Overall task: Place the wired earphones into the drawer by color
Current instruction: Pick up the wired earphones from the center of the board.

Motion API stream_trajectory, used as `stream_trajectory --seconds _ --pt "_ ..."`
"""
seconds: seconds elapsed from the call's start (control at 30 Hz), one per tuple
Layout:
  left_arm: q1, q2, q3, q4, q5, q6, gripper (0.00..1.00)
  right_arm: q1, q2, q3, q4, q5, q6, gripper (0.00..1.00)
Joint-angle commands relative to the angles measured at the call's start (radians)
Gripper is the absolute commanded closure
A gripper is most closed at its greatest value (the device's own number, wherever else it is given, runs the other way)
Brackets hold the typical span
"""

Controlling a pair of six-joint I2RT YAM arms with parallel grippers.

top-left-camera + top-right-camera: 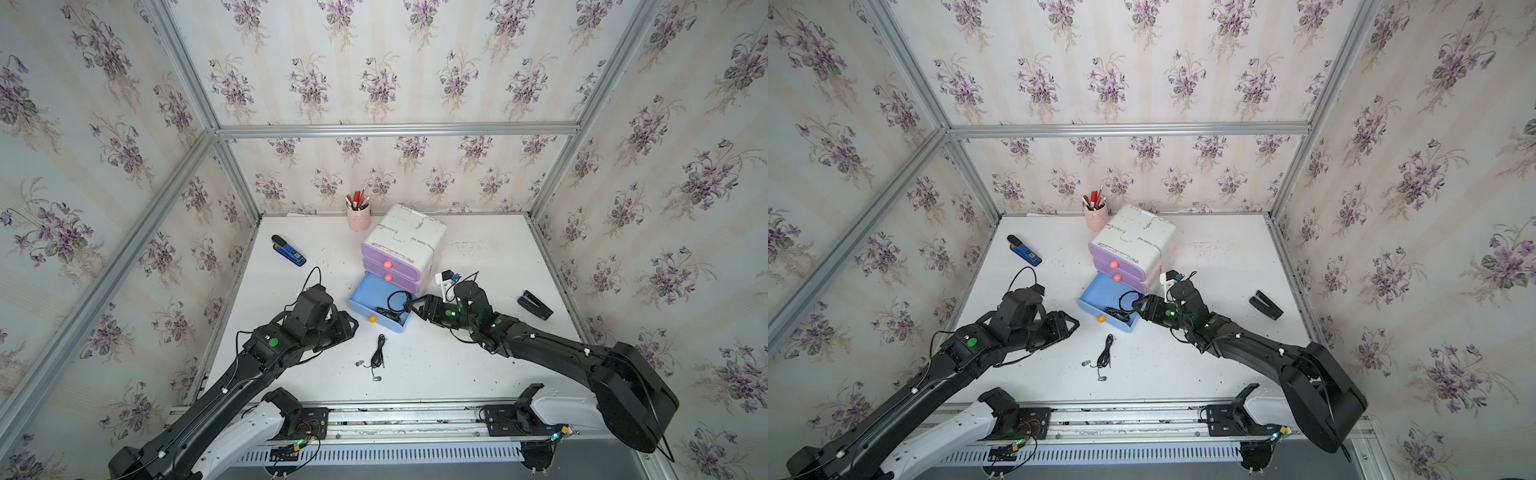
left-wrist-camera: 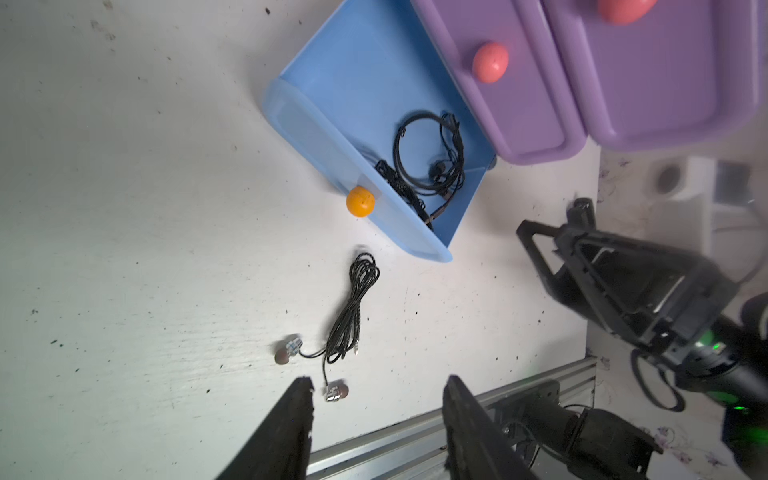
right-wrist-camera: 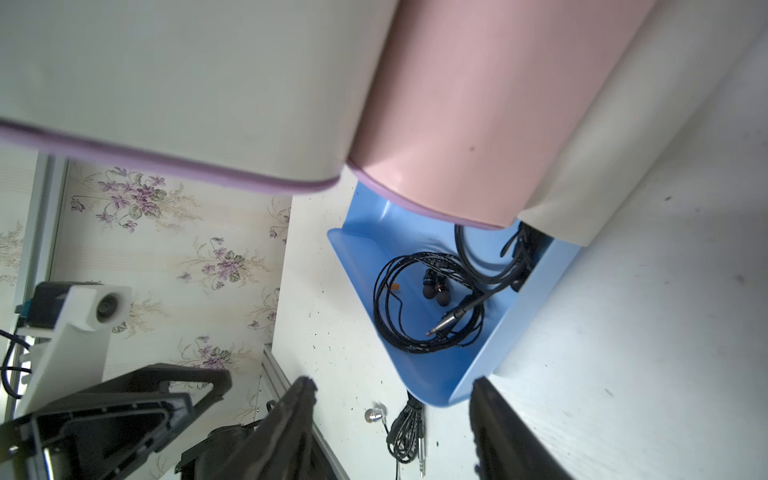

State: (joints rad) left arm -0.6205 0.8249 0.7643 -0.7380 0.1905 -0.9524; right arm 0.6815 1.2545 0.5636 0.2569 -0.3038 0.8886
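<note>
Inside the pulled-out light blue drawer, at the bottom of the white drawer unit, lie coiled black earphones. At that drawer's right edge the right gripper hangs with its jaws parted and nothing between them. Another black earphone bundle with silver earbuds lies on the white table, near the drawer's front and its orange knob. Left of the drawer, the left gripper is likewise spread and empty. Both purple drawers are closed.
</note>
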Motion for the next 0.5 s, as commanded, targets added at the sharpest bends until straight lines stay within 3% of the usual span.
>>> stream_trajectory --seconds 0.0,0.2,0.47 --pt "-0.104 0.019 0.002 -0.089 -0.053 0.065 0.46 -0.02 -0.042 0.002 -0.144 0.039 -0.053 0.37" --pt "-0.384 0.134 -0.009 -0.124 -0.276 0.002 0.46 -0.044 -0.109 -0.023 -0.214 0.065 -0.082 0.38" --pt "-0.504 0.471 0.084 -0.016 -0.453 0.031 0.47 -0.05 -0.101 -0.017 -0.228 0.066 -0.107 0.38"
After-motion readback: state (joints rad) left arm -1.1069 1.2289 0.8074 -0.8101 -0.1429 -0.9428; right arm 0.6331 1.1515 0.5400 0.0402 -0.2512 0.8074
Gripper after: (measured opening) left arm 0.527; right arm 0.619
